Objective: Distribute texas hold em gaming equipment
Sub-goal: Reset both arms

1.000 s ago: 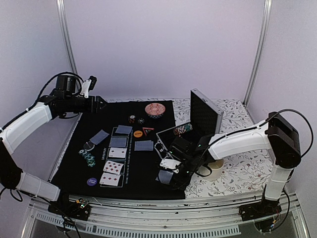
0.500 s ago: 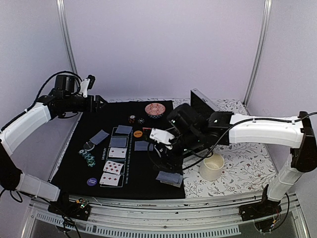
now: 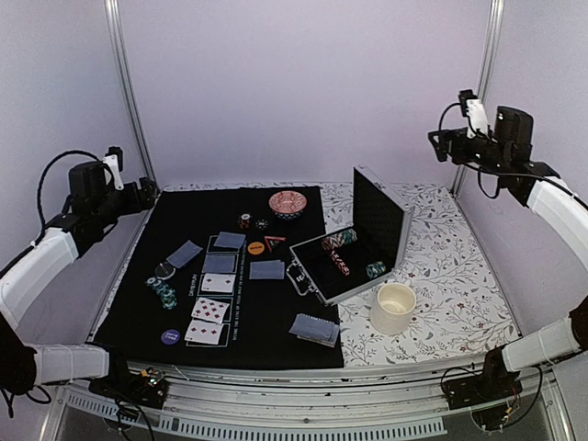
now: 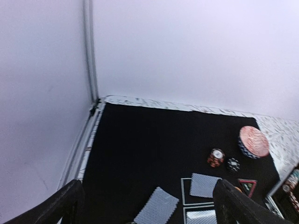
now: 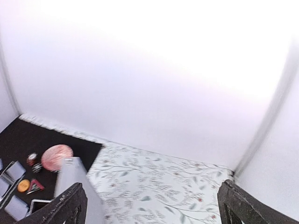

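With left gripper (image 4: 148, 185) and right gripper (image 5: 153, 185) both high, fingers spread and empty, the next reach for the poker chips (image 3: 340, 241) in the open case (image 3: 309, 277) should probably descend steeply, clear of its raised lid (image 3: 378, 220).

Grey-blue-backed playing cards (image 3: 220, 264) lie flat, face down, mid-table, and three face-up red-pipped cards (image 3: 210, 310) run on toward the near edge. Green striped poker chips (image 3: 163, 291) are stacked left of them. An orange round disc (image 3: 256, 247) and a red triangle marker (image 3: 275, 243) lie just behind.
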`<state>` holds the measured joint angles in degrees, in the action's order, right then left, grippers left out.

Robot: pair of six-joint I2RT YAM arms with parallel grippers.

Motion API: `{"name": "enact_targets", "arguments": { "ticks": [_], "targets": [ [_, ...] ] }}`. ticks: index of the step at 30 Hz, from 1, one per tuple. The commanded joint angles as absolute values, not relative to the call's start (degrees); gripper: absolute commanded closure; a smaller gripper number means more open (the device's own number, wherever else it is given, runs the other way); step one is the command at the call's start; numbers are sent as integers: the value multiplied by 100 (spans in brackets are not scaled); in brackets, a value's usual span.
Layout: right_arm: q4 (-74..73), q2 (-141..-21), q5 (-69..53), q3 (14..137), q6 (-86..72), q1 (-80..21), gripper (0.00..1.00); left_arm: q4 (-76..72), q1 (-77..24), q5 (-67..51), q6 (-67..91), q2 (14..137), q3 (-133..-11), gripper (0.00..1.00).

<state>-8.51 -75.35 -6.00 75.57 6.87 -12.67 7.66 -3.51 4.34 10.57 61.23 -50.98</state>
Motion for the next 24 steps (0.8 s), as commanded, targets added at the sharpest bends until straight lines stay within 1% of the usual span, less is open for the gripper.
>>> {"name": "enact_targets", "arguments": {
  "ticks": [1,3,6,8,11,15,16,17,20,21,23,24],
  "targets": [
    [220,-6733,-501,6072,37,-203,1,-767,-65,1942,1366,5717,-3825,2],
    [814,-6396,-486,5213,30,66,1,-1503,-49,2602,1410,5505,-3081,2],
    [2352,-6018,-447,3668,27,152,1,-2985,-35,3167,1145,5242,-1949,2],
    [3301,-6042,-292,2826,26,213,1,-3895,-35,3211,952,5179,-1303,2],
    [4586,-6556,-12,1995,31,218,1,-5048,-27,2949,534,5388,-692,2],
    [5844,-7437,-388,1451,33,214,1,-5903,-6,2388,107,6067,-435,2],
    [6265,-7640,-462,1324,35,215,1,-6307,6,2245,-35,6365,-360,2],
    [6380,-7700,-504,1308,59,216,1,-6696,10,2078,-68,6554,-317,2],
    [6800,-7882,-626,1278,230,223,1,-7080,151,924,263,6983,-395,2],
    [6921,-8041,-697,1288,242,228,1,-7215,162,720,268,7187,-518,2],
    [7532,-8524,-823,1164,315,226,1,-7493,163,598,257,7595,-616,2],
    [8073,-8792,-801,1077,315,228,1,-7985,174,624,214,7871,-608,2]
  ]
}}
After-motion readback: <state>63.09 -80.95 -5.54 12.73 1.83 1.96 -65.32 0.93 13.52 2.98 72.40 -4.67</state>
